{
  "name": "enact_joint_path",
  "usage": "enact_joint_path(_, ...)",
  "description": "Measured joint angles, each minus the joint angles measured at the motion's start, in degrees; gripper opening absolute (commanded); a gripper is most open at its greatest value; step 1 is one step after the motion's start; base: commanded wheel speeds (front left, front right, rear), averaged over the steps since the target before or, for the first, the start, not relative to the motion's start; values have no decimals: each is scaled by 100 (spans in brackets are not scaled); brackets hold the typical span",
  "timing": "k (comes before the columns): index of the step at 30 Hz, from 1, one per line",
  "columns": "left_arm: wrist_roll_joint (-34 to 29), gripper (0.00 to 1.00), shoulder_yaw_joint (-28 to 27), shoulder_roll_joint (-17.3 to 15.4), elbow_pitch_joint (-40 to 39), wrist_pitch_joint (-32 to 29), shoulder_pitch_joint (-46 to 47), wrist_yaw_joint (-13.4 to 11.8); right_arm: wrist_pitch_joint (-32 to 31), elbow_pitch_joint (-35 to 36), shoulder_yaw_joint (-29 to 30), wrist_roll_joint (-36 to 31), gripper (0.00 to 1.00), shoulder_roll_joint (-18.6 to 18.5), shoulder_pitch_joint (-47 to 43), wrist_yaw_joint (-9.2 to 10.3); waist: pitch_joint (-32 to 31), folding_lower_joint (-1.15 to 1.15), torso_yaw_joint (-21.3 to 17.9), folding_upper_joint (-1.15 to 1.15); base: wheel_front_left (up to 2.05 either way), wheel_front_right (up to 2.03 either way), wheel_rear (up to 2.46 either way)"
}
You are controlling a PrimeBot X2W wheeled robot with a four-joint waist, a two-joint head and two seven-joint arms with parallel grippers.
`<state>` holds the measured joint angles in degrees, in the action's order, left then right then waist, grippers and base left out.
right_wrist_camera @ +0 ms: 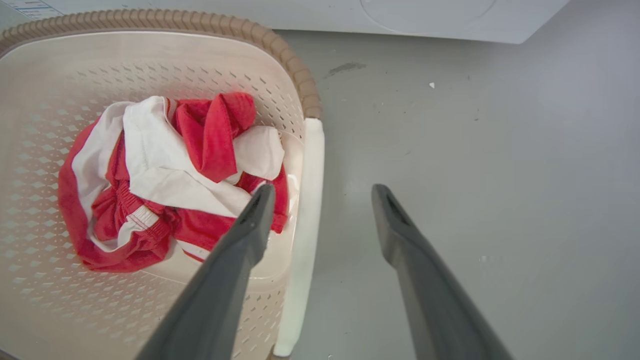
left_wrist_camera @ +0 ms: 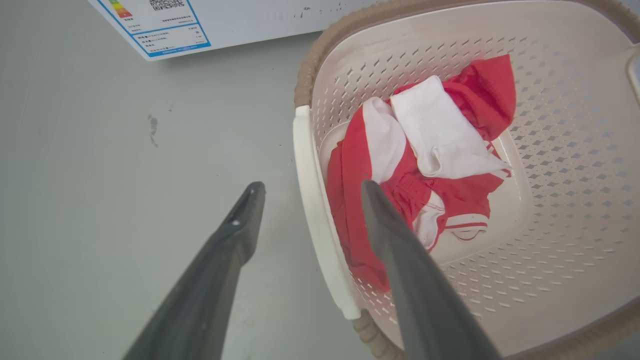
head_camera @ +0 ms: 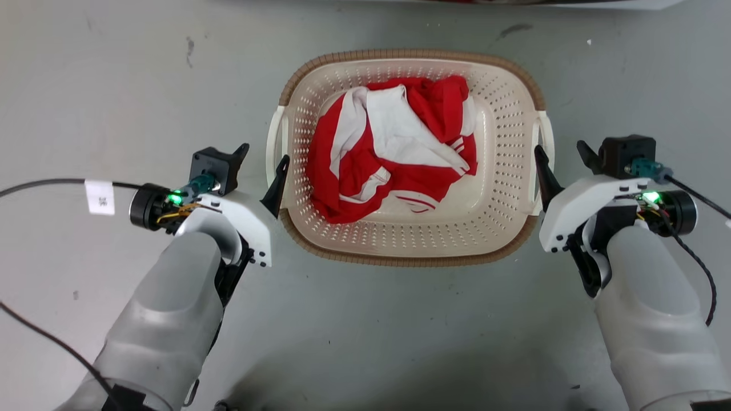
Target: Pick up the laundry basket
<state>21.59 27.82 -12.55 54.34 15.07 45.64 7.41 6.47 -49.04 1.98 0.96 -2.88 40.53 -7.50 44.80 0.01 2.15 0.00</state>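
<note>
L gripper point(head_camera: 264, 157) & R gripper point(head_camera: 559, 148), each w/ jaws spread apart, straddle the white side handles point(head_camera: 273, 142) of the laundry basket point(head_camera: 411, 260), which sits on grey floor point(head_camera: 143, 85) between them holding red-&-white clothes point(head_camera: 394, 148), seemingly so both can clamp for a level, balanced lift.

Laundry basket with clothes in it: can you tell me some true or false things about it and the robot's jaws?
1. The cream-white perforated plastic laundry basket holds crumpled red and white cloth. True.
2. It stands on a wooden table. False: it stands on the grey floor.
3. The left arm's jaws are shut on the basket's left white handle. False: they stand open, one on either side of it.
4. The right arm's jaws stand open astride the right white handle. True.
</note>
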Motion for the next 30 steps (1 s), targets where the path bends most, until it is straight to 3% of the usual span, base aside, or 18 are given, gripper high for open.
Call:
enact_joint_path(9,921,100,1102,-57,416,-292,694,0,-334,-929,-81,218,100,0,749,0,345,0,74,0,0,0,0)
enact_joint_path(16,1668,100,2012,-214,380,-965,985,8,-606,-1617,-104,202,100,0,1239,0,511,0,130,0,0,0,0)
enact_joint_path(22,2256,100,2557,-411,289,-1274,1173,8,-623,-1980,-87,92,100,0,1555,0,592,0,122,0,0,0,0)
enact_joint_path(30,2733,100,3084,-549,326,-1226,1382,8,-592,-2239,-56,41,100,0,1749,0,685,0,101,0,0,0,0)
